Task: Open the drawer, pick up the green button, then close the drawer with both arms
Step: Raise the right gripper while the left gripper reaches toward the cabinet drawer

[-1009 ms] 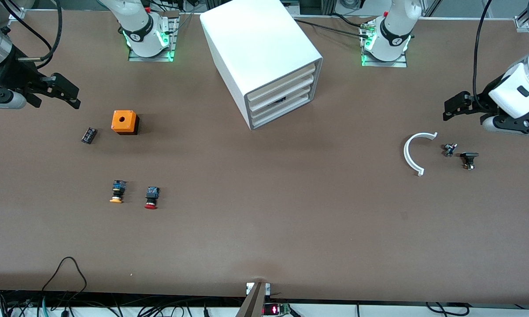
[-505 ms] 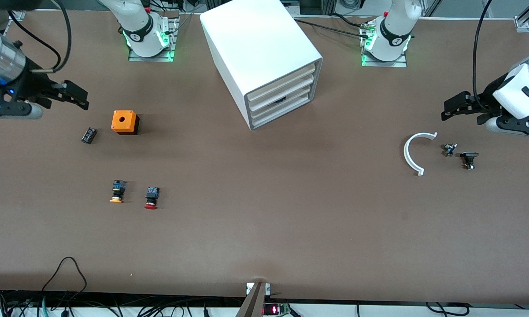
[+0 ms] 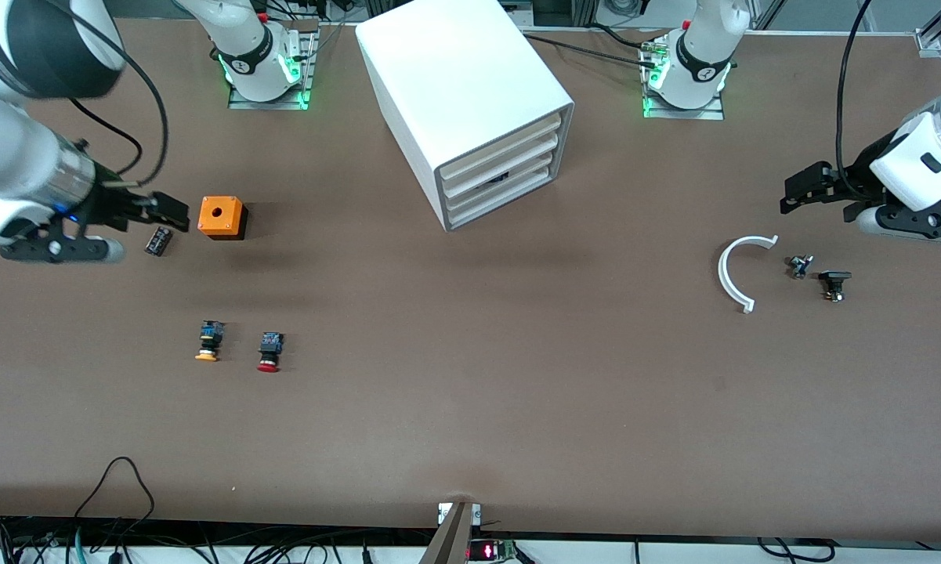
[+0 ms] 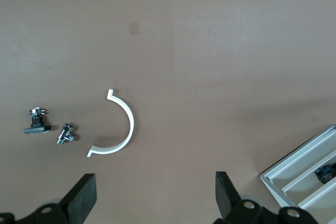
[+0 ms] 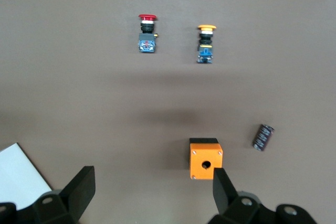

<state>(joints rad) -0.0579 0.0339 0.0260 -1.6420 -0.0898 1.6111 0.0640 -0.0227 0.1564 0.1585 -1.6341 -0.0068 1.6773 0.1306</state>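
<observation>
The white cabinet (image 3: 470,86) stands at the table's back middle, its four drawer fronts (image 3: 509,160) nearly flush. A small dark and blue thing (image 4: 325,172) shows in a gap among the lower drawers. I cannot tell whether it is the button, since no green cap shows. My right gripper (image 3: 163,213) hangs open and empty over the table, right beside the orange box (image 3: 222,217). My left gripper (image 3: 798,190) is open and empty at the left arm's end of the table, over bare table (image 4: 155,182) beside the white curved piece (image 4: 118,127).
A black cylinder (image 3: 158,240) lies under the right gripper. The orange-capped button (image 3: 208,340) and the red-capped button (image 3: 269,351) lie nearer the camera. Two small metal parts (image 3: 799,265) (image 3: 834,283) sit beside the white curved piece (image 3: 736,270).
The right arm has swung in toward the orange box, its gripper still open. The left gripper has shifted only slightly.
</observation>
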